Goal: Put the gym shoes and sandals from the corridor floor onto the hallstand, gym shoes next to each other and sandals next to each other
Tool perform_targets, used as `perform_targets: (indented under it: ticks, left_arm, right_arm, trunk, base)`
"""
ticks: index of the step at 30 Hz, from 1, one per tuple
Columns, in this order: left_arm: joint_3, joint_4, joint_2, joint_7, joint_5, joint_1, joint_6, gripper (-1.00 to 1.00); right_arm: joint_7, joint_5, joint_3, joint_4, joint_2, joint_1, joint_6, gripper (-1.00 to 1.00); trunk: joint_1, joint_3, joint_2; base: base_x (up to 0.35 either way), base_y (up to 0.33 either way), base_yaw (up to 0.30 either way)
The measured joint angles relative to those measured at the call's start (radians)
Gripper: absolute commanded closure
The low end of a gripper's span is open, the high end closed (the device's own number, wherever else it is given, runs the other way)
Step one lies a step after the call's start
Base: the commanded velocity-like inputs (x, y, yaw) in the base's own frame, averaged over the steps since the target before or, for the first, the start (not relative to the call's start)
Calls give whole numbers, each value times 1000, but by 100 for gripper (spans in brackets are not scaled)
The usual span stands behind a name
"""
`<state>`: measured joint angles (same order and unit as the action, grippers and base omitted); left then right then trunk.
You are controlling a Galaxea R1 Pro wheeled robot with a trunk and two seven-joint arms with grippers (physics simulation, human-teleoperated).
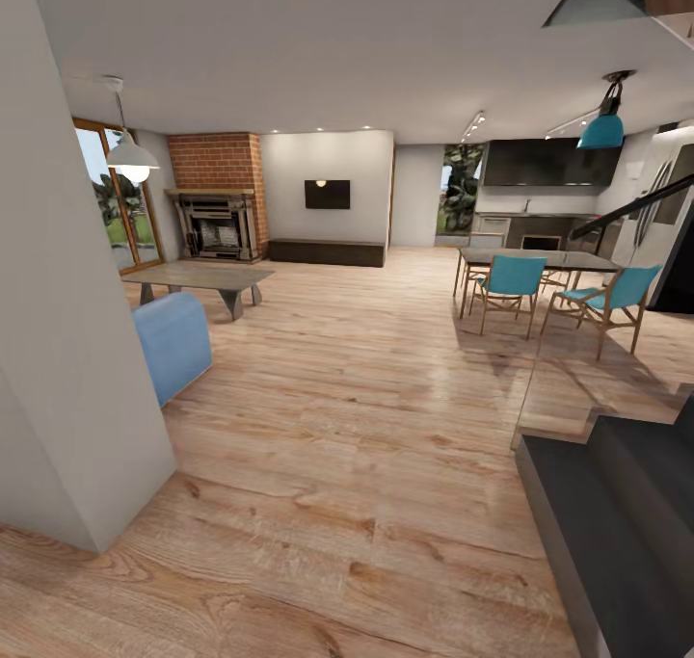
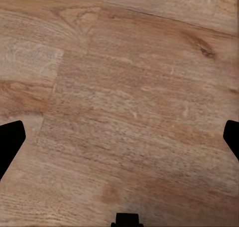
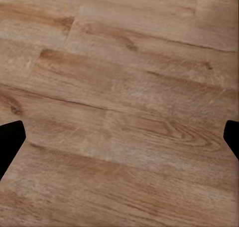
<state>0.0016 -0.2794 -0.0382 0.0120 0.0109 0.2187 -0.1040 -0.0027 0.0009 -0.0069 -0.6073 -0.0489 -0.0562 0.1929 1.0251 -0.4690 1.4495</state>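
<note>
Head view is turned over bare wood-grain floor (image 1: 337,465) toward a dining table (image 1: 535,258) with 2 teal chairs (image 1: 511,287), so no shoes or rack are met, while both grippers (image 2: 119,137) (image 3: 119,137) are kept wide above planks, holding nothing.

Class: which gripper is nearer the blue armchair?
Probably left: the blue armchair sits to the robot's left. Left gripper and right gripper both face bare floor planks.

Light-brown wood-grain floor (image 1: 366,465); teal chairs (image 1: 511,282); red brick fireplace (image 1: 217,196); blue armchair (image 1: 173,345).
</note>
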Motion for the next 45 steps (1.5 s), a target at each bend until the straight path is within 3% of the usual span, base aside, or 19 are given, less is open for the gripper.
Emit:
perform_targets:
  ticks: [9,18,24,45]
  left_arm:
    - [20,8,-3,0,0,-6,-31,-100]
    - [61,14,-5,0,0,-17,-139,-100]
    - [70,17,-5,0,0,-18,-171,-100]
    - [75,33,-8,-1,0,-19,-181,-100]
  right_arm:
    - [-2,0,0,18,0,0,2,-100]
    - [-3,-1,1,58,2,0,4,-100]
    - [-3,-1,1,69,3,0,10,-100]
    - [-3,-1,0,77,4,0,11,-100]
  trunk:
    - [0,-4,0]
    - [0,-13,0]
    - [0,-20,0]
    - [0,-46,0]
  base:
    - [0,0,126]
    - [0,0,205]
    - [0,16,199]
    - [0,257,185]
